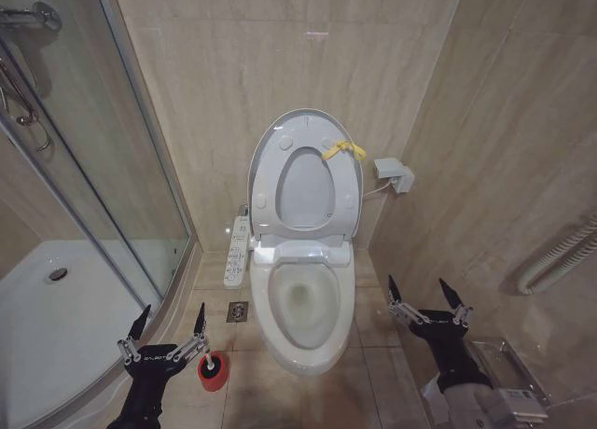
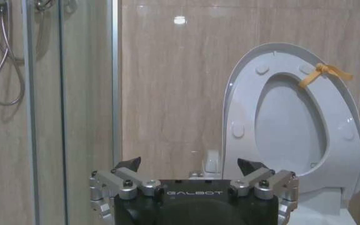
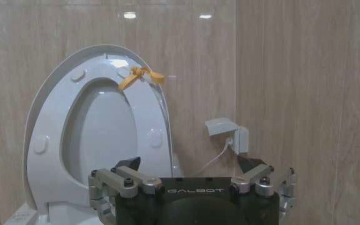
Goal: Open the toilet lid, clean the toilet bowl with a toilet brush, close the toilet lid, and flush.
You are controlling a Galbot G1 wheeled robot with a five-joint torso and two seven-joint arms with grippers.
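Here, toilet lid (image 1: 306,172) raised, toilet bowl (image 1: 303,308) holding water, toilet brush (image 1: 212,364) in red holder (image 1: 213,377), left gripper (image 1: 166,328) and right gripper (image 1: 425,294) both spread, empty.

Glossy white plastic toilet lid (image 1: 305,172), smooth, with yellow cloth strap loop (image 1: 342,150). Glazed white ceramic toilet bowl (image 1: 305,308). Polished beige stone-look wall tiles (image 1: 233,65). Clear glass shower screen (image 1: 103,149), metal-framed. Matt black and brushed metal grippers.
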